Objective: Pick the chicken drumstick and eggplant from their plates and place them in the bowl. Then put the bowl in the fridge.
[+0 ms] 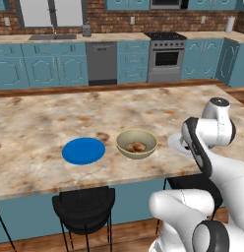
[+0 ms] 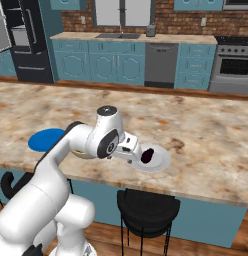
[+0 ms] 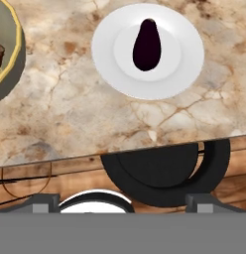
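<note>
Starting at the left of the marbled brown stone table [image 1: 40, 123], we saw the flat round bright blue plate [image 1: 83, 150] lying bare. Just beside it to the right stood the deep tan-yellow bowl with the yellow rim [image 1: 137, 144], and inside it lay the small golden-brown chicken drumstick [image 1: 136, 146], so we judged the first half of the picking done. Further right, the white round plate [image 3: 147, 50] sat near the table's front edge, and the small dark purple, almost black eggplant [image 3: 146, 44] rested on its middle, untouched. In the hand view our end effector [image 3: 122, 201] hung above the table edge and a black round stool [image 3: 167, 171], its two dark fingertips [image 3: 44, 202] set wide apart with nothing between them, well short of the eggplant. What was left, as we read it: lift the eggplant, drop it into the bowl, then carry the bowl to the tall black fridge [image 2: 27, 42] standing open at the far left of the kitchen.
</note>
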